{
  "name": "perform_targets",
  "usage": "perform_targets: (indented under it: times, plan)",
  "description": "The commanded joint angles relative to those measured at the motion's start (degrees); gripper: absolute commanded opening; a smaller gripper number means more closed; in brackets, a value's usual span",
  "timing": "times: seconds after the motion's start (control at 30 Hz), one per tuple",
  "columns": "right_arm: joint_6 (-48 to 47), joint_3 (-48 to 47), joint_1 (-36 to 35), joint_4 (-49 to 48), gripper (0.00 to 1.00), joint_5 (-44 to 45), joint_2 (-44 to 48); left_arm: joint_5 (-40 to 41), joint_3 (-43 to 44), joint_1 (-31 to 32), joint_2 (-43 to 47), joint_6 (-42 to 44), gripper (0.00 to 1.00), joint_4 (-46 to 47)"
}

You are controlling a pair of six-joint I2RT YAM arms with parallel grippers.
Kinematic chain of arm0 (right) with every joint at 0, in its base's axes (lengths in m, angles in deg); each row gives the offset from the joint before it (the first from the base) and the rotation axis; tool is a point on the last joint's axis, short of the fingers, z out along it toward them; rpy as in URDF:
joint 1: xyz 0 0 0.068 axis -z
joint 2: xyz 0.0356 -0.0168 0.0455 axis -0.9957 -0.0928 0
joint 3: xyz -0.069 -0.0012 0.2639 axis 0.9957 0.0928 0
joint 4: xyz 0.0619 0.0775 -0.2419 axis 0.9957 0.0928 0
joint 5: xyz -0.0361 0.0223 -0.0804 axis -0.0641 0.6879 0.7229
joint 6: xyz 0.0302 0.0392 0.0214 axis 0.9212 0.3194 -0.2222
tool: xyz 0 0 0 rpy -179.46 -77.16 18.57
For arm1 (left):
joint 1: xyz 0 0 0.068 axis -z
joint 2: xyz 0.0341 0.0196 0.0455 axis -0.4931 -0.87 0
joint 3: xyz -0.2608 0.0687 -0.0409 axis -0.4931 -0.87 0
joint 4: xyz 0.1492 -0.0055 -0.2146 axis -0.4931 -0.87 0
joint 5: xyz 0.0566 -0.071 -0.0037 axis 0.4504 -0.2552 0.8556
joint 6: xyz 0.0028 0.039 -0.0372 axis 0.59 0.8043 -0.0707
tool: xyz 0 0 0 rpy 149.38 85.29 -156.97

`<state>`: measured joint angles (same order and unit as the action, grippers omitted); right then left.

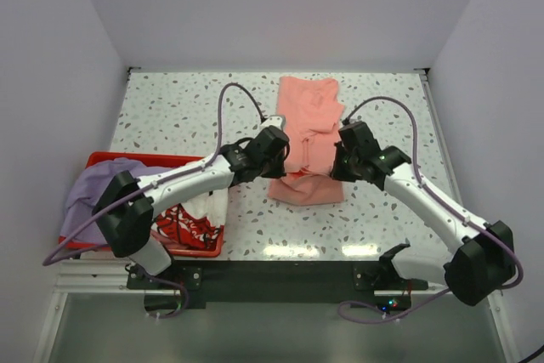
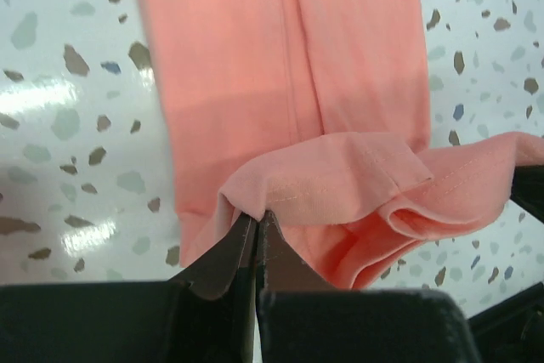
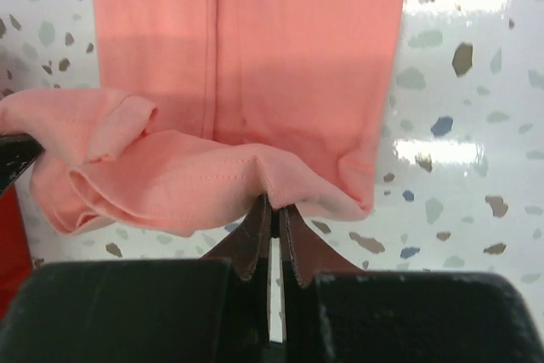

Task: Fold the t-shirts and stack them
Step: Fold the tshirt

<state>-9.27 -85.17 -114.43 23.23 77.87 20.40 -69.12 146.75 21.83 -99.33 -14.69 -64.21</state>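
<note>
snugly, left pincer (image 2: 257, 214), right pincer (image 3: 274, 201) tight on stitched hem of salmon-pink tee (image 2: 255, 57)

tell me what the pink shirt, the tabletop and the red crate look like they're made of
The salmon-pink t-shirt: soft knit cloth, matte; it droops in folds and shows a stitched hem. The tabletop: looks like speckled terrazzo or laminate, glossy; lamp glare shows on it. The red crate: probably moulded plastic, going by its thin, stiff, evenly coloured rim.

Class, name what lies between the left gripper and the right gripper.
The pink t-shirt: the left gripper and right gripper each pinch its near hem, and cloth spans the gap, as the top view shows.
</note>
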Motion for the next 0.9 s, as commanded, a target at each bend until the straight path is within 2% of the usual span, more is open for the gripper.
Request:
perform_targets:
  times: [0.0, 0.27, 0.87]
  plan:
    - [-3.3, -5.3, 1.5, -4.5, 0.00, 1.9, -3.6, -0.6, 5.5, -2.9, -2.3, 5.2, 0.00, 1.9]
    - [-5.0, -11.4, 6.0, -7.1, 0.00, -0.1, -11.9, -5.7, 11.4, -9.1, -8.8, 8.7, 0.00, 4.0]
    - [-5.9, -18.9, 11.6, -9.9, 0.00, -4.1, -26.0, -14.1, 24.1, -15.8, -24.0, 15.1, 0.06, 6.0]
